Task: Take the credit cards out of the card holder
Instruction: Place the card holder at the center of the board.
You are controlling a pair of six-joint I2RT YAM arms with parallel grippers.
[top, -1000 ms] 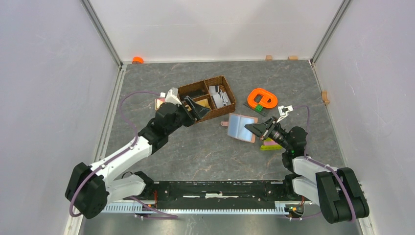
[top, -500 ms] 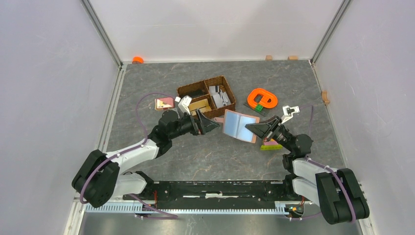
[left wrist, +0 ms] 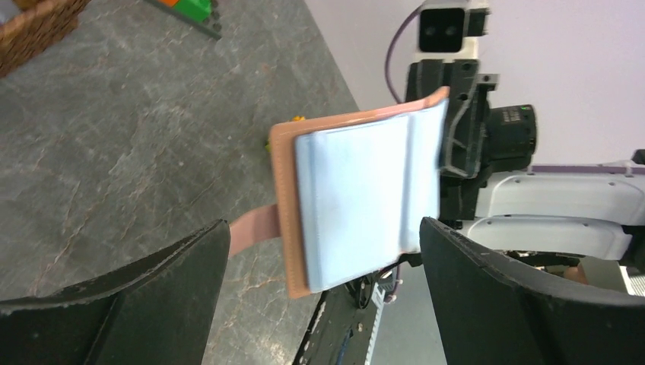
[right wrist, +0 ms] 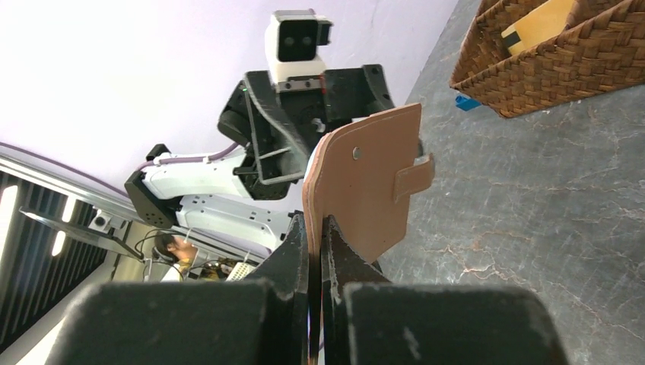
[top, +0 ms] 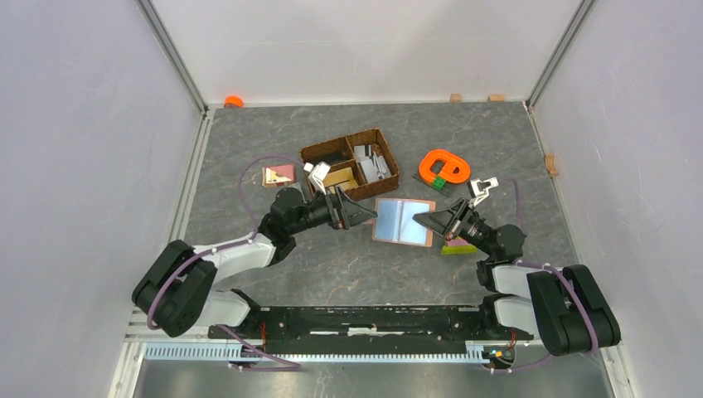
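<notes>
Our right gripper (top: 424, 220) pinches one edge of the reddish-brown leather card holder (top: 403, 221); our left gripper (top: 363, 214) gapes empty at its free edge.

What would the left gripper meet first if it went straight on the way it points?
Most likely the card holder, pinched at one edge by the right gripper. In the left wrist view its pale open inside sits straight ahead of the open left gripper, with nothing between them; depth is unclear.
</notes>
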